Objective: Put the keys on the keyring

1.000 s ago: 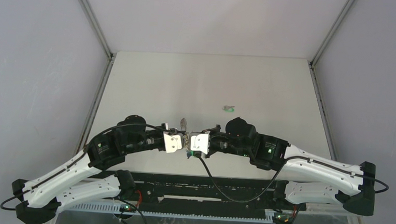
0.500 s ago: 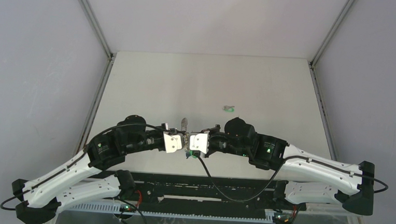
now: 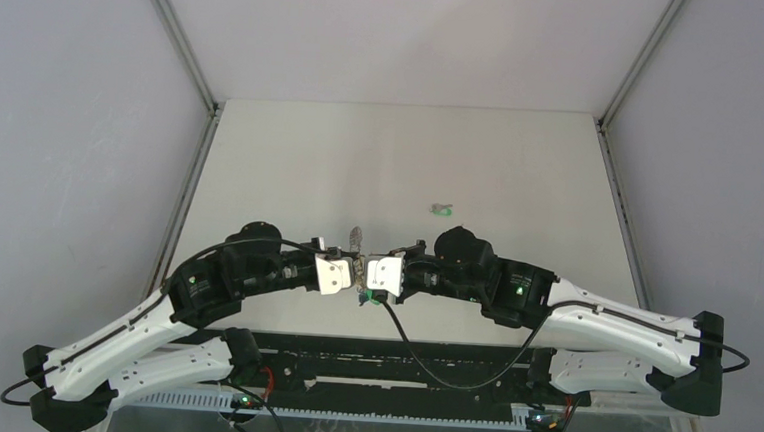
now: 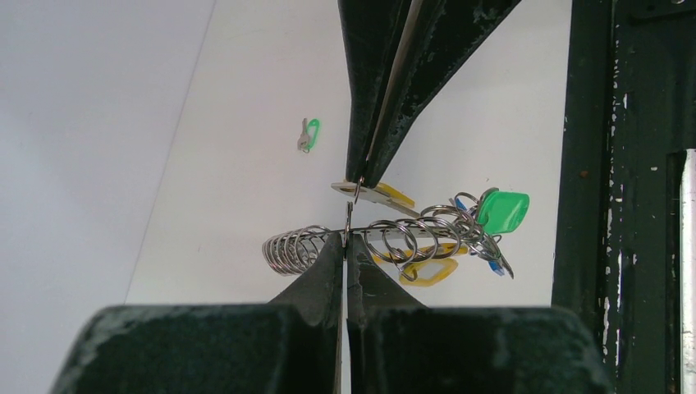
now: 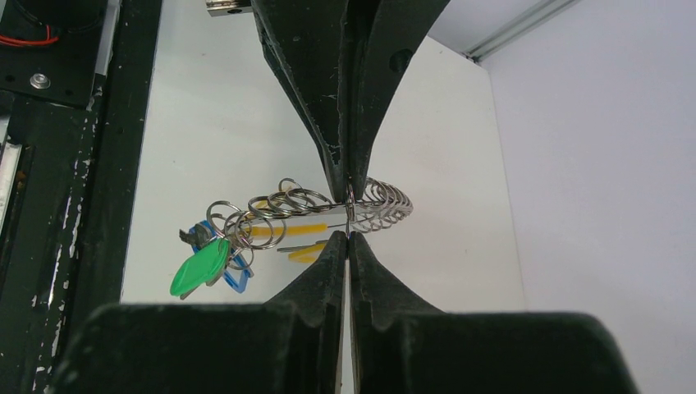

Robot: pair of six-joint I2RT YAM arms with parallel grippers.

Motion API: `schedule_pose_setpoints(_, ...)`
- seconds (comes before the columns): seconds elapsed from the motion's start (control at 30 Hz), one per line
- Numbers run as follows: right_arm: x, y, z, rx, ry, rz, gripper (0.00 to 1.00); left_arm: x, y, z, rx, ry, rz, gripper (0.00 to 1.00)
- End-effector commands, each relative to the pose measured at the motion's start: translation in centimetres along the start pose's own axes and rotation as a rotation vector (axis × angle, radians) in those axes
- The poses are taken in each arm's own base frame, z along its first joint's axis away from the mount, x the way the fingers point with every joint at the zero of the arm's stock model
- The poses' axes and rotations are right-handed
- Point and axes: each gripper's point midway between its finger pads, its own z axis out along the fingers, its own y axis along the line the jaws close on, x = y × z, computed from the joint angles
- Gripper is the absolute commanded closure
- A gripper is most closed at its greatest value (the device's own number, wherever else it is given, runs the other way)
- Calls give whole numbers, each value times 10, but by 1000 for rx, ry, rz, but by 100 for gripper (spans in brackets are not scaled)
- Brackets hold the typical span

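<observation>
Pale table (image 3: 291,160), plain grey walls (image 3: 64,106) on three sides (metal rails (image 3: 174,33) at corners), even light.

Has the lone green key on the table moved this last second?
No. The green key sits at the same spot relative to the table's right rail.

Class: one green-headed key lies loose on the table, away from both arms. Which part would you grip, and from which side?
Probably the green plastic head of the green-headed key, coming straight down from above. The key lies flat on the table, so no side approach gets under it, and the head looks broader than the thin silver blade.
</observation>
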Motion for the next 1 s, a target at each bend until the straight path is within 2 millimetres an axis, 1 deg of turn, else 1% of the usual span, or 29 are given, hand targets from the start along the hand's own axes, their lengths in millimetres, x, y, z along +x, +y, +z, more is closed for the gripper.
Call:
schedule_pose_setpoints(0.0,-19,-11,-7,46,-60,17,100,-8,4,3,-25,-47,-3,100)
schedule_pose_setpoints(0.27,-21,-12,-10,52,-72,20,100,-6,5,4,-31,-36,-8,100)
schedule_pose_setpoints(0.97,-16,-7,-1,27,-51,17,100,-11,2,3,-13,-61,-1,100)
